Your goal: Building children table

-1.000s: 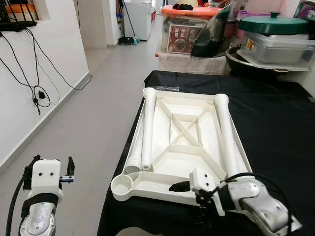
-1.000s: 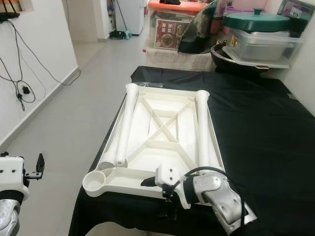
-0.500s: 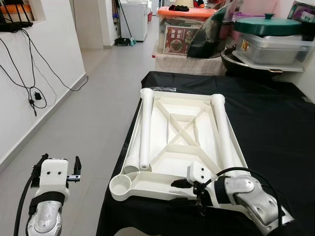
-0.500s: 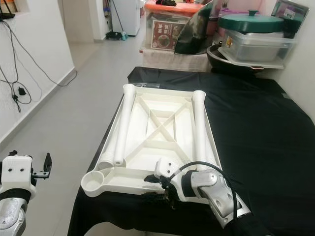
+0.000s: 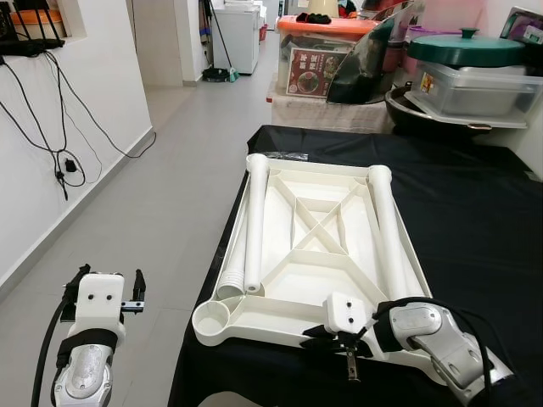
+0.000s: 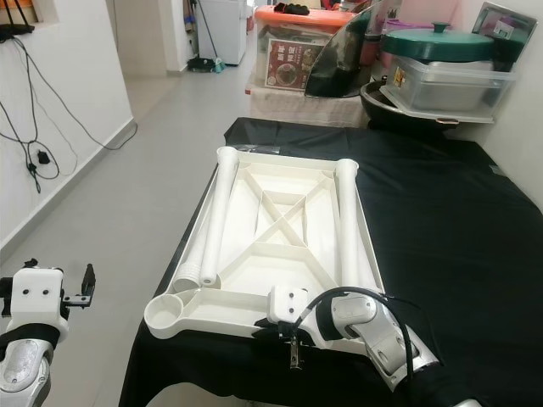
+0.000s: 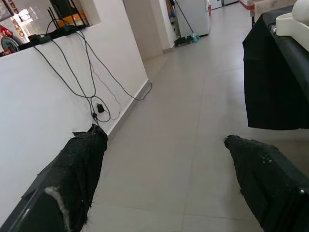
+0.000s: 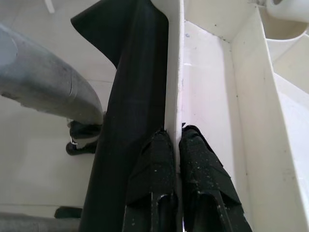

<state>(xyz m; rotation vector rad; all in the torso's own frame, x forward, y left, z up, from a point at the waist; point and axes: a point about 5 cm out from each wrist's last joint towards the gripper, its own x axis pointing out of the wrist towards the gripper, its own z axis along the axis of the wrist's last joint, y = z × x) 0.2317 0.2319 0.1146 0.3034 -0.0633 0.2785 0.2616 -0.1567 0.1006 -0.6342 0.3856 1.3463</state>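
Observation:
The white plastic tabletop (image 5: 318,273) lies upside down on a table draped in black cloth (image 5: 475,220). White tube legs rest inside it, two along the left side (image 5: 254,222) and at least one along the right side (image 5: 384,229). A round leg socket (image 5: 212,320) sits at the near left corner. My right gripper (image 5: 319,332) is at the tabletop's near rim (image 8: 174,72), and the right wrist view shows its fingers (image 8: 157,159) shut on that thin wall. My left gripper (image 5: 109,278) hangs over the floor left of the table, with its fingers (image 7: 79,159) wide open and nothing between them.
Behind the table stand an orange-lidded storage box (image 5: 327,47), a green-lidded container (image 5: 471,64) and a dark wok (image 5: 424,106). A white wall with dangling cables (image 5: 64,161) runs along the left. Grey tiled floor (image 5: 161,212) stretches between the wall and the table.
My right gripper has dropped and turned onto the tabletop's near rim, with its wrist now lower at the table edge. The camera shifted slightly. The left arm stays about where it was.

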